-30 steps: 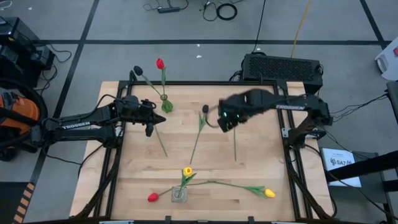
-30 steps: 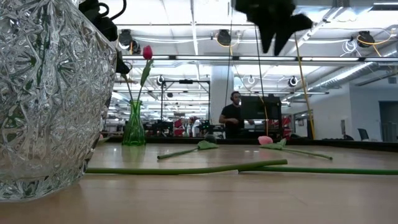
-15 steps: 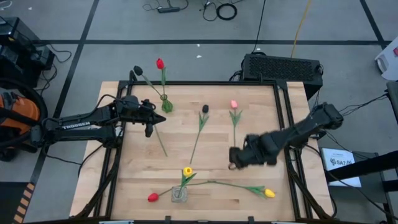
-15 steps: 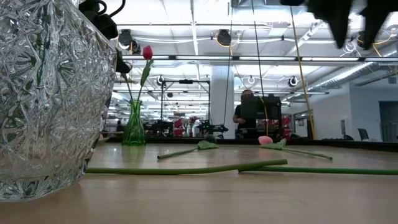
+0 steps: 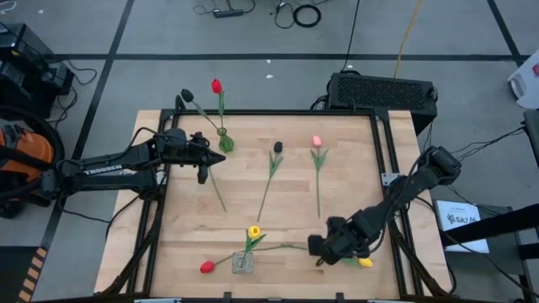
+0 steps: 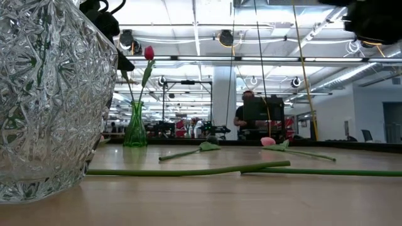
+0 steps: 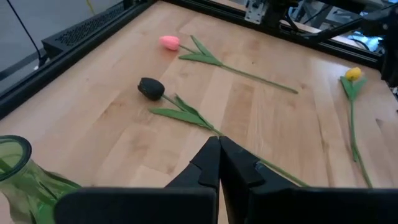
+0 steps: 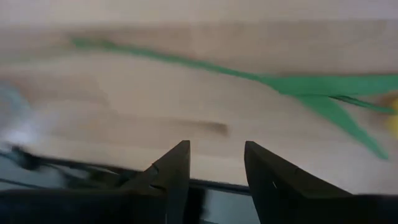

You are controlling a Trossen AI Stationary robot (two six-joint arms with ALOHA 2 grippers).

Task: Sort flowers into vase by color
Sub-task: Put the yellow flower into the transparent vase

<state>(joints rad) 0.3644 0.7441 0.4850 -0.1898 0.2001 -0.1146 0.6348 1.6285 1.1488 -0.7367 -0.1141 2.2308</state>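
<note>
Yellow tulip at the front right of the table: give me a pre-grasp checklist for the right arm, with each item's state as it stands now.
1. Right pincer open: ok, fingers stand apart.
2. Right pincer empty: ok, nothing between the fingers.
3. Right pincer over the yellow tulip: ok, it is above the stem, beside the head.
4. Stem lies flat and free on the table: ok as far as visible; part is hidden under the arm.
5. Clear vase ready: ok, upright, one yellow flower already in it.
6. Left pincer out of the way: ok, shut, far off by the green vase.
</note>
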